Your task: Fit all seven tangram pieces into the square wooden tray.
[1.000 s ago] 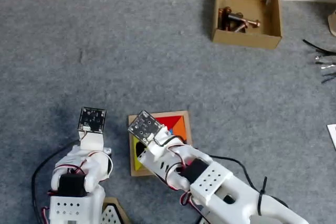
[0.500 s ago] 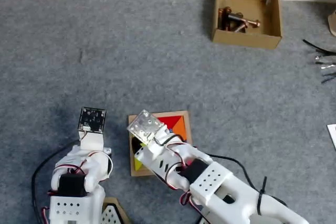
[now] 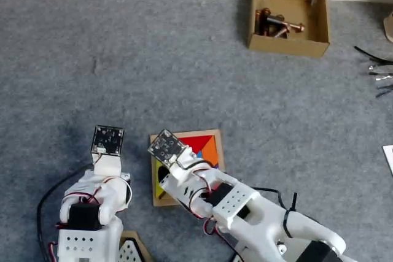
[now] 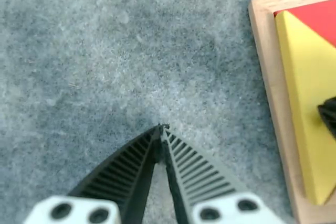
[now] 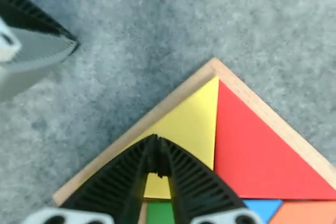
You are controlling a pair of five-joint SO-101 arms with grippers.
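While flat in the tray (image 5: 173,102), yellow triangle (image 5: 190,128), long edge along its rim.

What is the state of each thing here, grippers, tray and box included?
Left gripper: shut, empty, beside the tray.
Right gripper: shut, empty, over the yellow piece.
Tray: flat, holds coloured pieces.
Yellow piece: seated in tray corner.
Box: open, metal parts inside.

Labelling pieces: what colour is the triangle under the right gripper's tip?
The triangle is yellow, clearest in right wrist view.
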